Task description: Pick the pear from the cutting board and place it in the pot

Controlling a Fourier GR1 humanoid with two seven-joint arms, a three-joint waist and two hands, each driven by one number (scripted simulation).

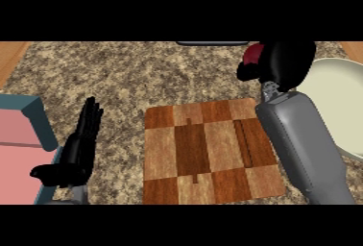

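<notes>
The right hand (pixel 280 60) is seen at about one o'clock, its fingers curled round a dark red object (pixel 252 54), presumably the pear, of which only a small part shows at the hand's upper left. This hand is held just beside the rim of the pale pot (pixel 340 105), which lies at three o'clock. The checkered wooden cutting board (pixel 209 151) is found near the centre, toward six o'clock. The left hand (pixel 74 153) is shown at eight o'clock, fingers straight and together, pointing up, beside a teal-edged pink container (pixel 32 139).
</notes>
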